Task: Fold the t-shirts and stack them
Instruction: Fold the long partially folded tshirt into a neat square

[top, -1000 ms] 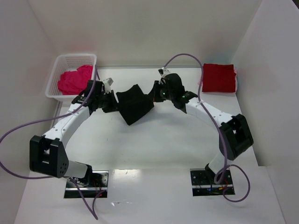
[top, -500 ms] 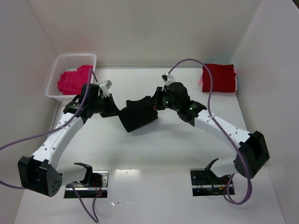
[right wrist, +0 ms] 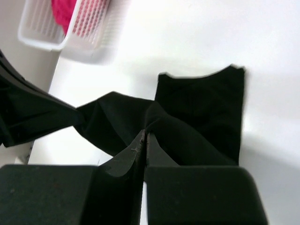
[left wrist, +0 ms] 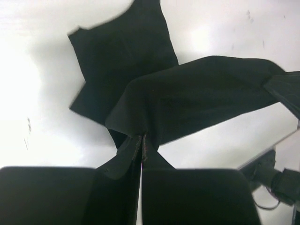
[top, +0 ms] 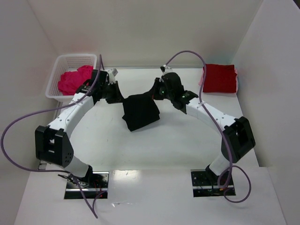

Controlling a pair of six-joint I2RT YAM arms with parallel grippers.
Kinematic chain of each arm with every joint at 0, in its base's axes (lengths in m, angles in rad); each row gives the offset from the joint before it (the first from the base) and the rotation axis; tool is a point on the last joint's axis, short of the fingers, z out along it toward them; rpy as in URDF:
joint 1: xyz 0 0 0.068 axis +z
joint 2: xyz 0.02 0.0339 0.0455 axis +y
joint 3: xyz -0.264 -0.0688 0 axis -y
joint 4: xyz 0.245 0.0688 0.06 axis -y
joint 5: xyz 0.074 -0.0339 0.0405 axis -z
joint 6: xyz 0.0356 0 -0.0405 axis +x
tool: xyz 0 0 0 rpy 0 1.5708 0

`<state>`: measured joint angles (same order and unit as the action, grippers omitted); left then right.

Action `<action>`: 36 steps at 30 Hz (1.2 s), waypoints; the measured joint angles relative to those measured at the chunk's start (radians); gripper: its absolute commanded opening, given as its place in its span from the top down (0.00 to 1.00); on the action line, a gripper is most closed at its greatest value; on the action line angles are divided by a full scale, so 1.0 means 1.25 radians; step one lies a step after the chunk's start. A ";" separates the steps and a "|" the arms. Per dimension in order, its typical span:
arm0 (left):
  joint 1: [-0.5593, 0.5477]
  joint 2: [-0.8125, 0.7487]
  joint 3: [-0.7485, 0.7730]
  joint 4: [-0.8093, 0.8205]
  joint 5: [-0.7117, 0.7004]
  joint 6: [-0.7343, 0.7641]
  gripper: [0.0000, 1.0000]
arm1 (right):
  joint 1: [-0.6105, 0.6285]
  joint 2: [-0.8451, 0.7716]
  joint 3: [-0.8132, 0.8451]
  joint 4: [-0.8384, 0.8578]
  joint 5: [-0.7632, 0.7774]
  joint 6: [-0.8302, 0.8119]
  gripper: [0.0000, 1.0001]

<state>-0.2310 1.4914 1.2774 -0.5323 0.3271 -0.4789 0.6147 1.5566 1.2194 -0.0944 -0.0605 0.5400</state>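
Over white worktop (top: pixel 164 145), gripped black t-shirt (top: pixel 139 111) by its top edge with left tool (top: pixel 116 96) and right tool (top: pixel 155 94), both clenched on cloth. Hung straight between them, bottom part trailing toward the near side.

this is looking like a robotics lab test cell: plain white panels (top: pixel 140 28) are boxing in a white table (top: pixel 154 150) on three sides. a left arm (top: pixel 72 115) and a right arm (top: pixel 208 112), both white and black, are standing on metal base plates (top: pixel 86 183) fixed at the near edge, and purple cables (top: pixel 186 52) are looping loosely off them. a white mesh basket (top: pixel 75 57) is sitting in the far left corner.
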 measured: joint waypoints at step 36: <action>0.089 0.397 0.132 0.120 0.008 0.008 0.28 | -0.114 0.428 0.269 0.020 -0.052 -0.048 0.30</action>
<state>-0.1204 1.9881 1.4429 -0.3824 0.3367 -0.4686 0.4721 2.0918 1.5562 -0.0696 -0.1261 0.4797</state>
